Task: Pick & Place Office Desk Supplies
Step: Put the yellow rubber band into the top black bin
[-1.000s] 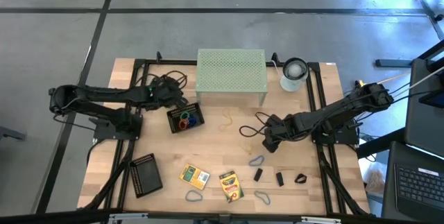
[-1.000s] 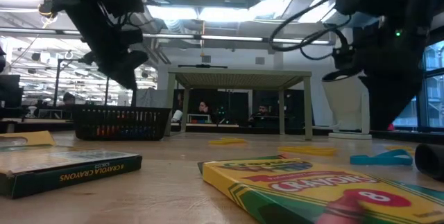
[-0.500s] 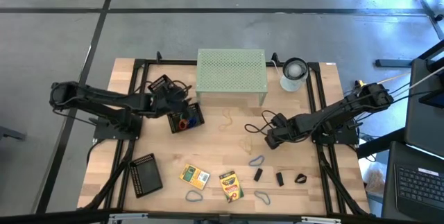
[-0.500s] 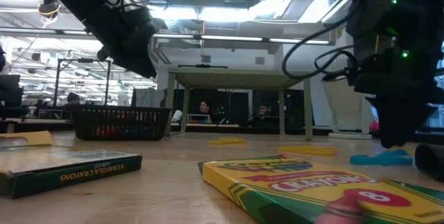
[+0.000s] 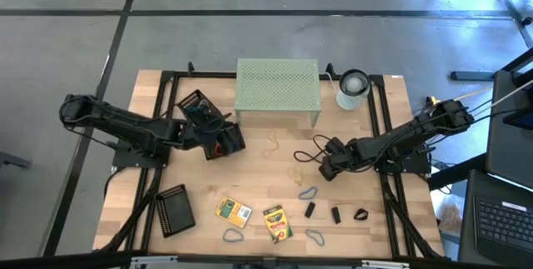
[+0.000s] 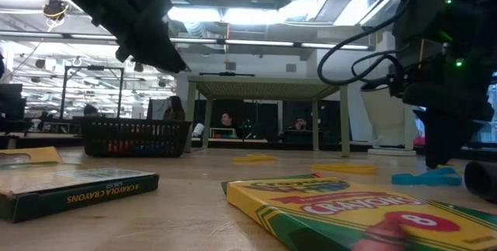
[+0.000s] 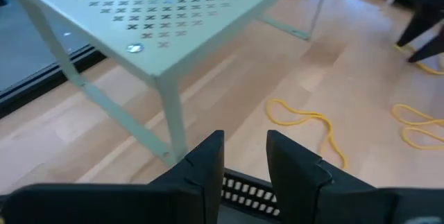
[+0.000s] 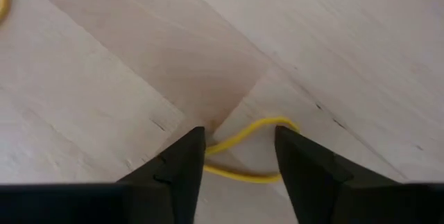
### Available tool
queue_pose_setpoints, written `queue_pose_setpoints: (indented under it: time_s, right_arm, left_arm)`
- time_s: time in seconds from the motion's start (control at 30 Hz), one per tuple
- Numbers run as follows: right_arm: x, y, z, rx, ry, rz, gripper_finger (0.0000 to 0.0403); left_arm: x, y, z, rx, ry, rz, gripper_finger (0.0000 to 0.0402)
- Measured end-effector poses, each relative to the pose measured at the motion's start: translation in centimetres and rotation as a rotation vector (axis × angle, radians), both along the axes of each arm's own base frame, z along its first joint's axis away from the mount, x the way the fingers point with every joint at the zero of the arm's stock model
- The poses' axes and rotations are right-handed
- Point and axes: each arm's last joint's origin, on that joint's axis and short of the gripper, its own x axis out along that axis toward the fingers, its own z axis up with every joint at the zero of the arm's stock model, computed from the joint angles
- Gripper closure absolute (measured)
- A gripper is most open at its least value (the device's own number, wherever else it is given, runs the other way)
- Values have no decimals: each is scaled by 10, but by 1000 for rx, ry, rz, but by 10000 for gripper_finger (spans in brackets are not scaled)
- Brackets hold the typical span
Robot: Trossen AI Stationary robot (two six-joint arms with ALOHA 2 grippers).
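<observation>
My left gripper [image 5: 218, 134] hovers open over a black mesh tray [image 5: 231, 146] that holds coloured rubber bands; its fingers [image 7: 208, 161] have nothing between them, and the tray's rim [image 7: 243, 191] lies just below. My right gripper [image 5: 322, 169] points down at the table, open, with its fingers on either side of one end of a yellow rubber band [image 8: 257, 128]. Two crayon boxes [image 5: 234, 211] [image 5: 277, 223], blue-grey bands [image 5: 308, 192] and black clips [image 5: 336, 215] lie flat near the front edge. My right gripper comes from above with its fingertips [image 8: 189, 160] low at the table on either side of the yellow band's looped end [image 8: 239, 139]. I cannot tell whether they touch the band, which lies flat on the wood.
The pale green perforated riser [image 5: 277, 92] stands at the far middle, with a white-grey cylinder [image 5: 353, 88] to its right. A second black tray [image 5: 175, 211] lies near the front left. Another yellow band [image 5: 272, 144] lies between the two grippers.
My left gripper has swung a short way toward the table's near right, ending above the tray with the coloured bands, and has tipped more toward level. My right gripper has sunk toward the table over the yellow band.
</observation>
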Motion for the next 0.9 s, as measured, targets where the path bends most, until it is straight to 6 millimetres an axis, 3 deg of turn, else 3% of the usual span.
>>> queue_pose_setpoints:
  time_s: [0.47, 0.7, 0.9]
  right_arm:
    - [6, 2, -1, -12, -37, 157, 390]
    - [10, 3, 3, -29, -42, 244, 399]
    - [32, 9, 25, -74, -137, 379, 401]
  left_arm:
    - [-1, -17, 0, 1, -3, -78, 300]
    - [0, -20, 2, 6, -31, -77, 300]
    - [2, -20, 6, -3, -79, -79, 300]
